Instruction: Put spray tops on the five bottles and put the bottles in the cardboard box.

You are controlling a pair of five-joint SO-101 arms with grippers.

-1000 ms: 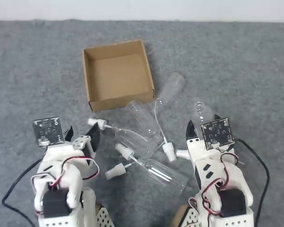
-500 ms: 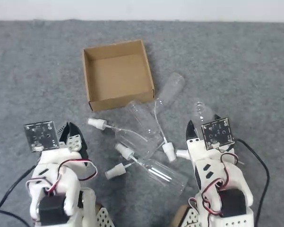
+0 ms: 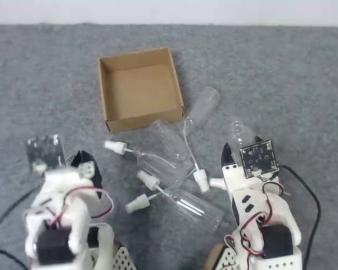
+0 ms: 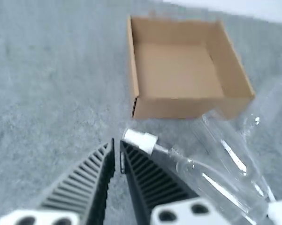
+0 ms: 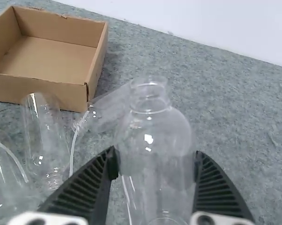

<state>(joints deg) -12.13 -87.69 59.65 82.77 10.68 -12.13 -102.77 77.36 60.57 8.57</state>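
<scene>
On a grey carpeted table [image 3: 281, 73], the cardboard box [image 3: 146, 117] sits with nothing in it on the far side, while the clear bottles and white spray tops lie heaped between the box and the two arms.

The right gripper [image 5: 155, 158] is clasped on an open-necked bottle [image 5: 152, 136], one jaw on each side of its body. The bottle's long axis runs straight out from the wrist, its bare neck pointing away from the arm and towards the far side of the table, to the right of the box.

The left gripper [image 4: 116, 145] holds nothing, its jaws drawn nearly together. It points at a spray top [image 4: 140, 139] that lies just ahead of its tips and just in front of the box's near wall. That top's thin tube slants away from the jaws, towards the neck of a bottle on its side [image 3: 160, 166] in the heap.

The left arm is much the nearer to that top. A second spray top [image 3: 201, 180] lies just beside the right arm, on its inner side.

Any fitting would seem to turn on bringing a top's tube in line with the held bottle's bare neck, and that neck faces away from both arms.
</scene>
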